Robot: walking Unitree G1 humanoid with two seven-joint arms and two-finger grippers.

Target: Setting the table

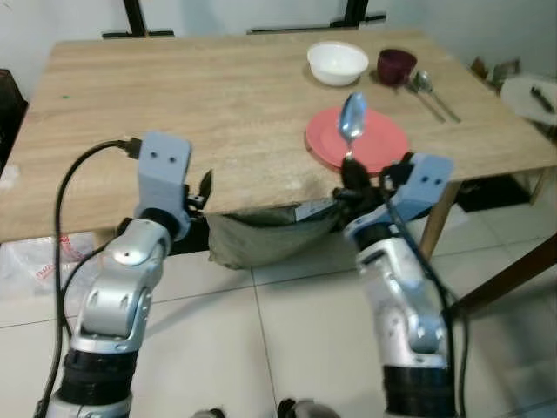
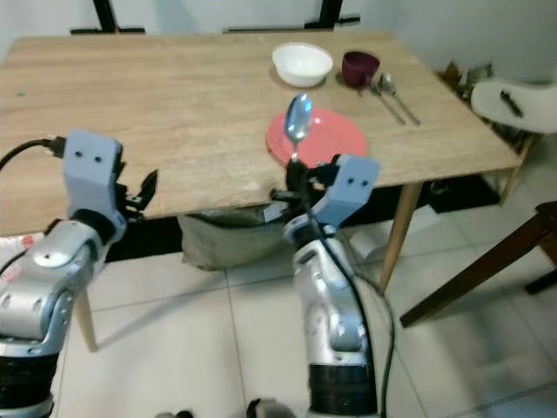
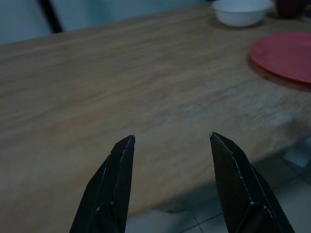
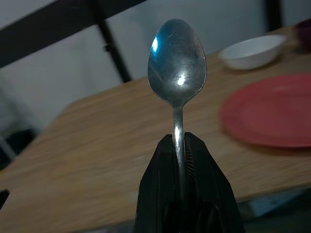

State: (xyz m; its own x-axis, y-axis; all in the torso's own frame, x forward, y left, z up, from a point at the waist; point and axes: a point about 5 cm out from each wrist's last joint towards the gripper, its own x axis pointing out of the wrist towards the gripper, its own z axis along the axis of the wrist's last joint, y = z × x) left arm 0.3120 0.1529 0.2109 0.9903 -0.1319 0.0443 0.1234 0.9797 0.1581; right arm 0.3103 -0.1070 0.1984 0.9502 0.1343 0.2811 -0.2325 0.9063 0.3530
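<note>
Two pincers at the near edge of the tabletop [image 1: 218,113], right pincer [image 4: 179,145] clamped on a spoon [image 1: 352,117] held upright, bowl up, at 6 o'clock of the red plate [image 1: 374,144], left pincer [image 3: 170,141] spread wide, holding nothing, white bowl [image 1: 338,63] at 12 o'clock of the plate.

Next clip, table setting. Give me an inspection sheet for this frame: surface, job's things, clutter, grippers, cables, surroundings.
Surface: wooden table, mostly bare.
Job's things: red plate near the front edge; white bowl and dark cup behind it; cutlery lying beside the cup; spoon held upright.
Clutter: nothing seen on the table.
Grippers: right gripper shut on the spoon's handle at the table edge; left gripper open, holding nothing, at the table's front edge.
Cables: black cable looping to the left wrist.
Surroundings: tiled floor; bag under the table; white chair on the right.
</note>
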